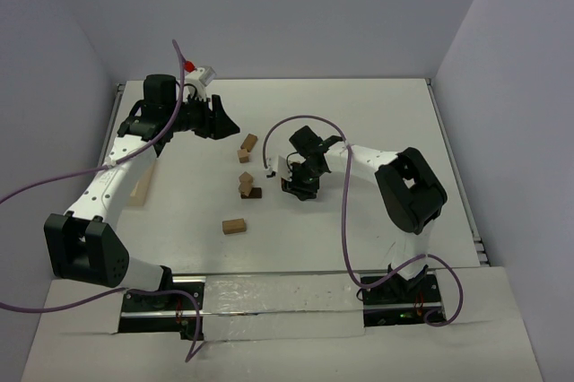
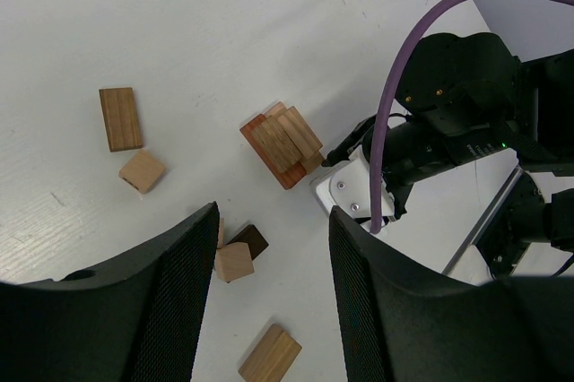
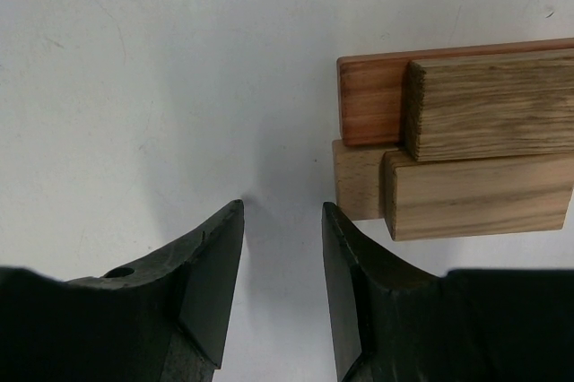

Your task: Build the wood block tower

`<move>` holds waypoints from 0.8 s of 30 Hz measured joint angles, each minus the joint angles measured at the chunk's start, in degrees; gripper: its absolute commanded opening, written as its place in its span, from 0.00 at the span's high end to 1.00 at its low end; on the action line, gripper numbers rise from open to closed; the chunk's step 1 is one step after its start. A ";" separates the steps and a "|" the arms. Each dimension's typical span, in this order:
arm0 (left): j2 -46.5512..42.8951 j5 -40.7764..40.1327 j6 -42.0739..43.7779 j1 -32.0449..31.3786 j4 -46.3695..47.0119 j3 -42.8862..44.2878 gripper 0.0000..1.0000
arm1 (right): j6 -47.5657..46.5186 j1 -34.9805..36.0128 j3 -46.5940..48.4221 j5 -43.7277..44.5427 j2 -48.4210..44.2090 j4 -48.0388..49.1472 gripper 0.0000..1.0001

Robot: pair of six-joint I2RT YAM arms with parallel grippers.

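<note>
the small wooden brick tower (image 2: 282, 143) is grain-streaked tan over reddish-brown, the flat tabletop (image 1: 377, 122) plain white, the right arm's fingers (image 3: 204, 285) matte black.

Matt grainy wood blocks (image 3: 484, 194), smooth white table (image 3: 134, 86), matt black plastic fingers (image 3: 211, 283).

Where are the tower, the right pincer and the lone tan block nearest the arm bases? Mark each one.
tower (image 2: 280, 142): left wrist view, on its top tan brick.
right pincer (image 3: 282, 212): right wrist view, midway between its fingertips.
lone tan block (image 1: 234, 227): top external view, on its upper face.
</note>
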 measured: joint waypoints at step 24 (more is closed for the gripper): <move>0.00 0.07 0.05 0.00 -0.01 0.00 0.41 | -0.05 0.33 0.42 0.33 0.96 0.11 0.53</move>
